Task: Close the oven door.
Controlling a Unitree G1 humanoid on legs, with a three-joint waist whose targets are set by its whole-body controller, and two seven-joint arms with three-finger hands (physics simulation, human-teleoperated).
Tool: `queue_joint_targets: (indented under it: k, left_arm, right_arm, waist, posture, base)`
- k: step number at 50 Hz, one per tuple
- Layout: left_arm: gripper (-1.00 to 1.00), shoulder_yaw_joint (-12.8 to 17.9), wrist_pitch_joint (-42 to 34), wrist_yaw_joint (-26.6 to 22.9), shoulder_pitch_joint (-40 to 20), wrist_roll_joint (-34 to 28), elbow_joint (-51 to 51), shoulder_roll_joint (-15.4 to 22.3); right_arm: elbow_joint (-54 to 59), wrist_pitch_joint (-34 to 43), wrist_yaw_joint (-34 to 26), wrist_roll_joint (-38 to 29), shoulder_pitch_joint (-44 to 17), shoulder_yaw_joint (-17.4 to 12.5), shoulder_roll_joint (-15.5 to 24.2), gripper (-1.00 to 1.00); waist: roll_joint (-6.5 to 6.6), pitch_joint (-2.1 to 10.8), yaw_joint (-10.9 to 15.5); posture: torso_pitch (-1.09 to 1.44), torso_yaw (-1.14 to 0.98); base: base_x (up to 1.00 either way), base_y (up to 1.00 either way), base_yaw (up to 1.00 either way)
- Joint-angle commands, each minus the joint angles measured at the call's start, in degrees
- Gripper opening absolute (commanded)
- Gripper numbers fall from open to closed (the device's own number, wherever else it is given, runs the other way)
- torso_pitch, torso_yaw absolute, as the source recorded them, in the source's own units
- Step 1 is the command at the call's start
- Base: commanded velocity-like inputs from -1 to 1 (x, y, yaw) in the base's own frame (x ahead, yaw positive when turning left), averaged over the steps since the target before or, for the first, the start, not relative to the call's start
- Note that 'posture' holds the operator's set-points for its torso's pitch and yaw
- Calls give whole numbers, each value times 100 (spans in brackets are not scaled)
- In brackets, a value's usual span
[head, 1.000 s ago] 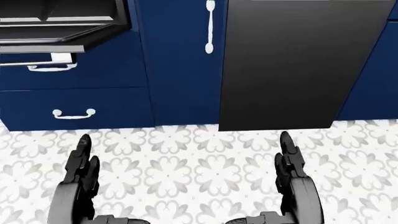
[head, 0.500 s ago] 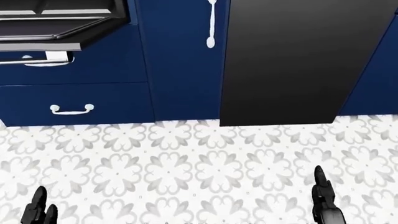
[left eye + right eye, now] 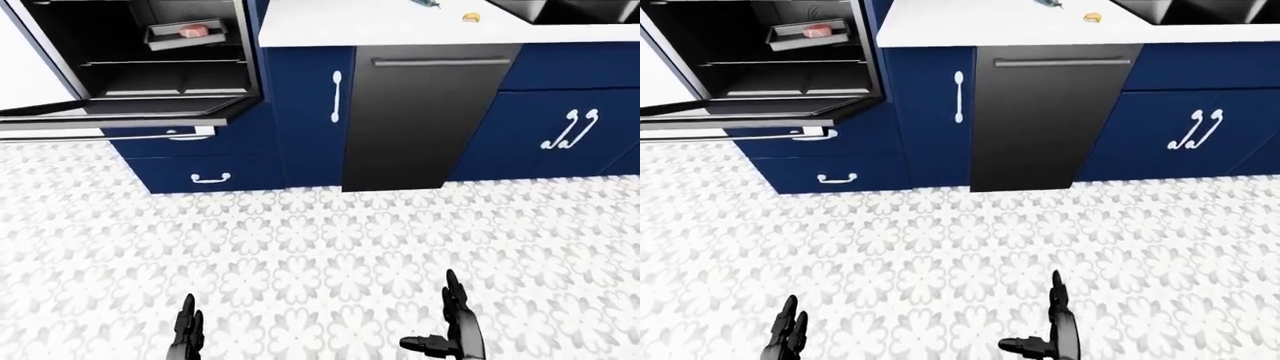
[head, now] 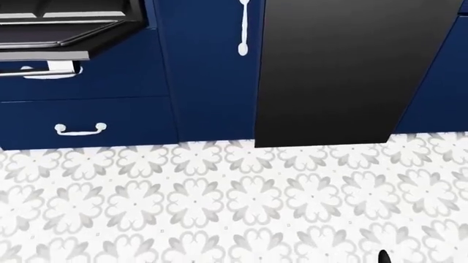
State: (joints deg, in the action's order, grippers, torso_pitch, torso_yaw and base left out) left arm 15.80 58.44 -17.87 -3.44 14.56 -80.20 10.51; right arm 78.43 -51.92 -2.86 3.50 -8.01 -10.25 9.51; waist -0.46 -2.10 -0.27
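Oven door (image 3: 120, 120): top left of the left-eye view, dropped open and lying flat, its long axis running left to right, its free edge toward the floor tiles.
Oven cavity (image 3: 160, 52): dark, with a tray (image 3: 185, 34) on an upper rack.
Dishwasher (image 3: 425, 120): black panel right of the oven, under the white bench (image 3: 360, 26).
Writing: none readable.
Left robot hand (image 3: 187, 334): low, fingers close together, holding nothing.
Right robot hand (image 3: 452, 330): low, fingers spread wide, empty.

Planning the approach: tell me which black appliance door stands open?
The black oven door at upper left, dropped flat; the black dishwasher panel is shut.
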Motion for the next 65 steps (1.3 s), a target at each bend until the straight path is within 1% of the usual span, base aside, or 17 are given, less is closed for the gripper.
queue_joint_targets:
  k: [1, 4, 8, 18, 21, 22, 26, 31, 33, 35, 36, 37, 44, 50, 60, 63, 65]
  left_arm:
    - [100, 33, 210, 36, -54, -15, 134, 42]
    - [100, 99, 235, 76, 25, -33, 115, 58]
    - [100, 204, 152, 10, 86, -24, 90, 72]
    - [100, 204, 137, 52, 70, -63, 107, 39]
    - [100, 187, 133, 70, 75, -68, 110, 33]
    - [100, 180, 125, 75, 73, -74, 109, 36]
    - [100, 170, 112, 57, 72, -68, 108, 35]
    - [100, 178, 111, 28, 88, -68, 105, 28]
    - [100, 176, 107, 27, 91, -75, 104, 23]
    - [100, 174, 104, 29, 94, -81, 104, 19]
    - [100, 174, 106, 30, 94, -83, 104, 18]
    - [100, 175, 106, 27, 94, -82, 104, 20]
    - [100, 168, 120, 35, 107, -96, 105, 6]
    - [100, 192, 91, -49, 137, -51, 97, 3]
    - [100, 223, 54, -42, 154, -49, 91, 11]
    - [100, 200, -97, 0, 210, -148, 71, 22]
    - [100, 139, -370, 112, 261, -336, 59, 32]
  right_arm:
    - [-140, -192, 21, 54, -88, -33, 75, 100]
    - [-137, -192, -1, 99, -65, -47, 73, 100]
    - [-121, -190, 48, 61, 6, -20, 68, 100]
    - [-126, -155, 25, 51, 1, -17, 72, 100]
    - [-125, -163, -5, 60, 1, -21, 71, 100]
    - [-125, -163, -12, 66, 0, -24, 69, 100]
    - [-167, -68, 11, 46, -19, -20, 54, 100]
    - [-120, 170, -346, 285, -168, -127, 168, 100]
    - [-114, 114, -277, 242, -156, -108, 165, 100]
    - [-83, 128, -309, 244, -195, -138, 205, 100]
    - [-64, 190, -387, 277, -251, -184, 256, 100]
    - [-71, 94, -281, 205, -198, -148, 206, 100]
    - [-30, 107, -311, 159, -245, -216, 251, 100]
    - [5, 155, -399, 116, -283, -343, 297, 100]
    - [-58, -63, -107, 15, -61, -188, 85, 100]
    - [-46, -55, -22, -8, 41, -130, 51, 100]
    - [-37, 69, 39, -64, 91, -78, 43, 100]
  waist:
    - [37, 178, -3]
    - [45, 63, -20]
    - [389, 11, 27]
    - [-82, -1, -19]
    - [-443, 84, -39]
    - [-141, 29, -98]
    - [-239, 102, -93]
    - [46, 20, -63]
    - [303, 34, -58]
    - [760, 168, 2]
    - [382, 64, 26]
    - [456, 56, 17]
    - [90, 35, 15]
    - [-457, 74, -15]
    - [-36, 34, -43]
    - [307, 36, -47]
    - [751, 151, -1]
  posture:
    - [0, 0]
    - [0, 0]
    - [0, 0]
    - [0, 0]
    - [0, 0]
    - [0, 0]
    - [0, 0]
    - [0, 0]
    - [0, 0]
    - [0, 0]
    - [0, 0]
    - [0, 0]
    - [0, 0]
    - [0, 0]
    - [0, 0]
    - [0, 0]
    - [0, 0]
  base:
    - [0, 16, 0]
    - [0, 18, 0]
    - [0, 19, 0]
    - [0, 24, 0]
    - [0, 24, 0]
    - [0, 26, 0]
    - [0, 24, 0]
    - [0, 24, 0]
    - [0, 24, 0]
    - [0, 25, 0]
    - [0, 25, 0]
    - [0, 24, 0]
    - [0, 24, 0]
    - [0, 24, 0]
    - [0, 24, 0]
    - [0, 24, 0]
    - [0, 24, 0]
